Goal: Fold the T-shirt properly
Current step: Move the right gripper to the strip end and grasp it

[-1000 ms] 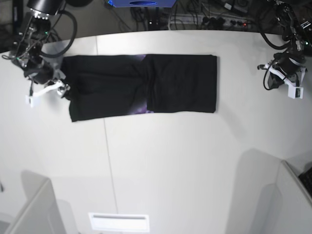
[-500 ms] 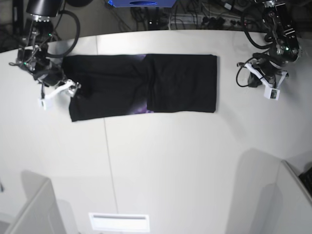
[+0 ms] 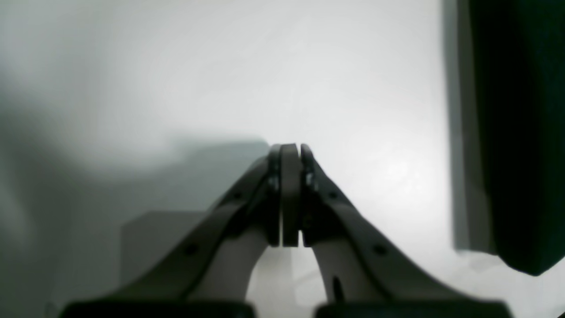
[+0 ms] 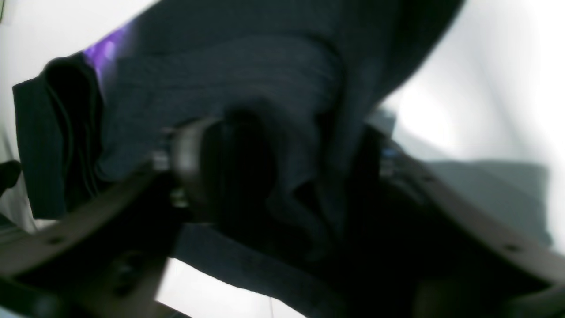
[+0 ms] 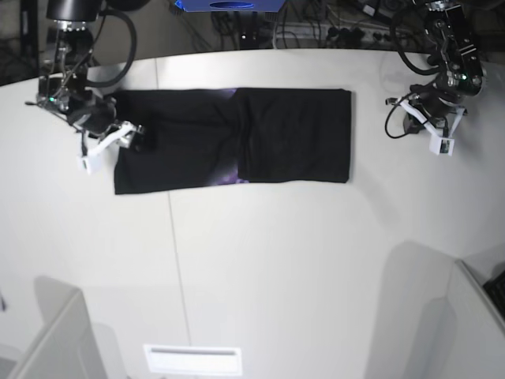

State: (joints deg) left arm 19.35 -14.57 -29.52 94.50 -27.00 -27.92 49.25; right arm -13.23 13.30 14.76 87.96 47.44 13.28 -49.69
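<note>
The black T-shirt (image 5: 237, 138) lies flat as a long folded band across the far half of the white table (image 5: 276, 260), with a little purple print (image 5: 229, 172) showing at its middle fold. My right gripper (image 5: 110, 146) is at the shirt's left end. In the right wrist view, bunched black cloth (image 4: 247, 79) fills the gap of the right gripper (image 4: 287, 168), whose fingers (image 4: 190, 168) still stand apart. My left gripper (image 5: 439, 136) hovers over bare table to the right of the shirt. Its fingers (image 3: 290, 176) are pressed together on nothing, and the shirt's edge (image 3: 521, 132) is off to one side.
A seam (image 5: 175, 260) runs down the table. Cables and a power strip (image 5: 363, 31) lie behind the far edge. Grey partitions rise at the near left (image 5: 55, 339) and near right (image 5: 473, 316). A white plate (image 5: 192, 359) sits at the near edge.
My right gripper has slid rightwards onto the shirt's left end, and its jaws have narrowed around the cloth. My left arm first moved inwards towards the shirt, then barely shifted.
</note>
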